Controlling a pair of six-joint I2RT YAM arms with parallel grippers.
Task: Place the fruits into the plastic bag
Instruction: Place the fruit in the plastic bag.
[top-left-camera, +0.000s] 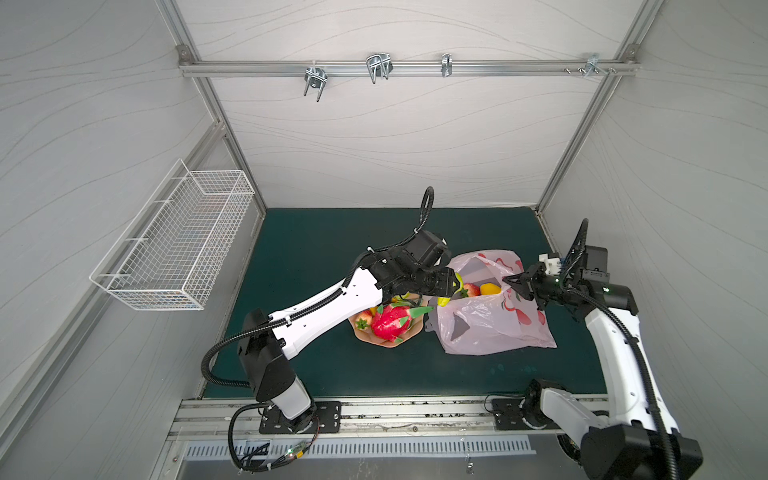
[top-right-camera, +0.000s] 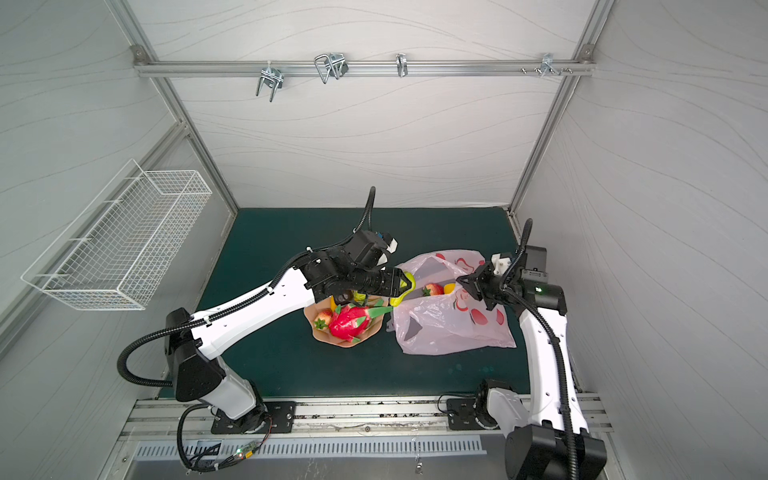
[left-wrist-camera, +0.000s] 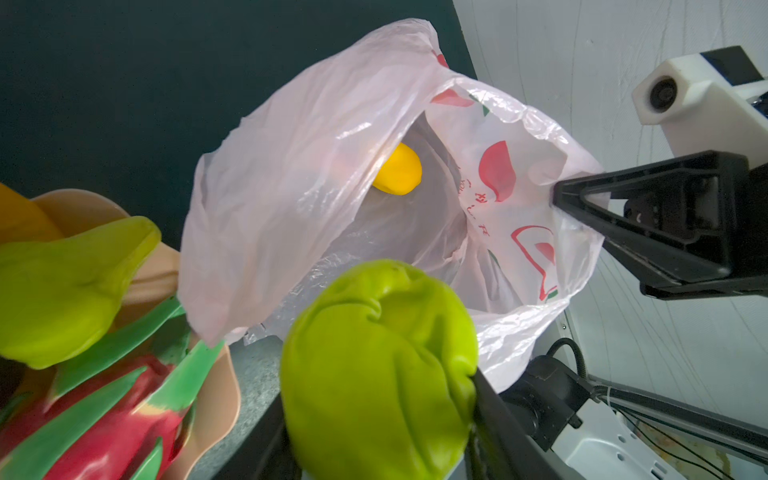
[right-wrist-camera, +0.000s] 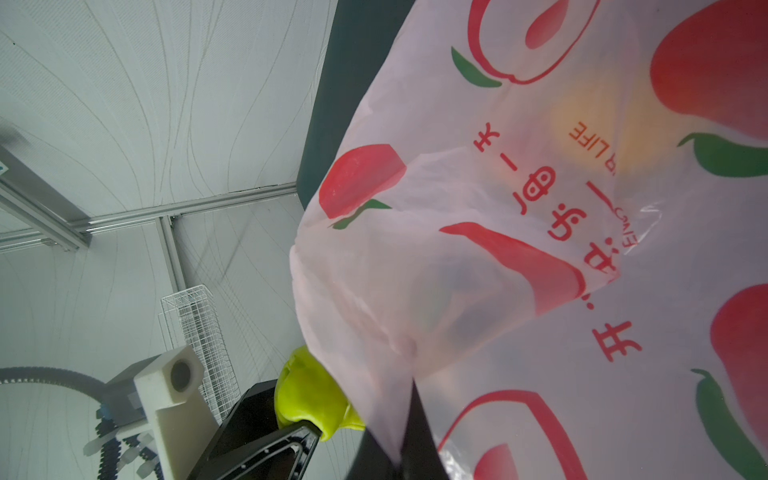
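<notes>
At the plastic bag (top-left-camera: 490, 328) mouth | we see left hand (top-left-camera: 454, 287) pinching a green pear (left-wrist-camera: 378, 365) | right hand (top-left-camera: 508, 281) clamped on its rim

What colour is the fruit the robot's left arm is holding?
Yellowish green. The pear, near the bag, shows best in the left wrist view.

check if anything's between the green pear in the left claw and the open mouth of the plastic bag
Nothing solid shows. The green pear in the left claw hangs at the mouth of the plastic bag, which the right claw pinches open by the rim. Only the bag's own loose flap sags over part of the opening.
</notes>
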